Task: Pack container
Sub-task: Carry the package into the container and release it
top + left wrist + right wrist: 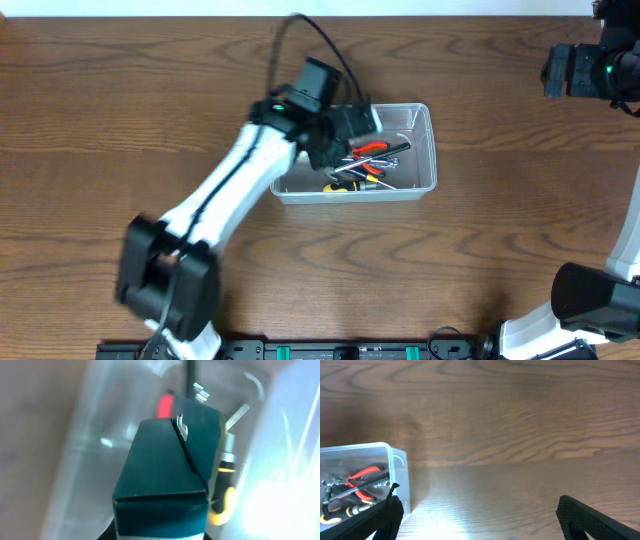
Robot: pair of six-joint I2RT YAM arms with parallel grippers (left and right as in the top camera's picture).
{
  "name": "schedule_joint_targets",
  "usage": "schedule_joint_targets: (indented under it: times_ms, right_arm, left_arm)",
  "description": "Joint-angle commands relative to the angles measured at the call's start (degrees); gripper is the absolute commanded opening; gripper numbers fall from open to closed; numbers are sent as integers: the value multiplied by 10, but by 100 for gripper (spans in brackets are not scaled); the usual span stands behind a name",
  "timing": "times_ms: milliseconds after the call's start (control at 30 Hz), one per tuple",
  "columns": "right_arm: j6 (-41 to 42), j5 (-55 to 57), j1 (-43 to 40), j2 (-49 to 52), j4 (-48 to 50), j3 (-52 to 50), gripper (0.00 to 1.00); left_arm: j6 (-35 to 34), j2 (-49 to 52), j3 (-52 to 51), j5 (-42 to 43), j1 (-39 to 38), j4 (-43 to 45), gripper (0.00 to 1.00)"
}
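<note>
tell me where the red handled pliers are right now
In the overhead view the red-handled pliers lie inside the clear container near table centre, toward its far side, beyond the yellow-handled tool.

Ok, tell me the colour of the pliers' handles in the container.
Red; the pliers in the container show best in the right wrist view.

A brown wooden table [120, 120] with pronounced grain is seen across the whole overhead view. Directly on it is set a clear plastic container [431, 150], rectangular with rounded corners and placed slightly right of centre, its long sides running left to right.
</note>
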Motion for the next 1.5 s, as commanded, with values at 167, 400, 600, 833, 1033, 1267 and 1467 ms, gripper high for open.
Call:
schedule_joint_targets:
  times_ms: [167, 400, 600, 833, 1033, 1267, 1467]
  right_arm:
    - [-2, 2, -2, 4, -3, -2, 99]
    - [-2, 2, -2, 4, -4, -2, 99]
    - [-2, 2, -2, 4, -9, -2, 99]
    - [-3, 2, -2, 4, -18, -2, 99]
    - [-3, 2, -2, 4, -23, -2, 99]
    - [-3, 2, -2, 4, -24, -2, 99]
    - [-3, 1, -2, 4, -24, -2, 99]
  left_arm:
    - [-10, 19, 9, 14, -41, -32, 6]
    - [-10, 19, 8, 14, -42, -44, 28]
    - [-9, 19, 8, 13, -37, -45, 39]
    - [-10, 19, 8, -31, -15, -37, 48]
    - [-10, 19, 8, -88, 0, -25, 52]
    - [-42, 18, 8, -180, 2, 36, 59]
    - [-85, -3, 8, -191, 4, 45, 69]
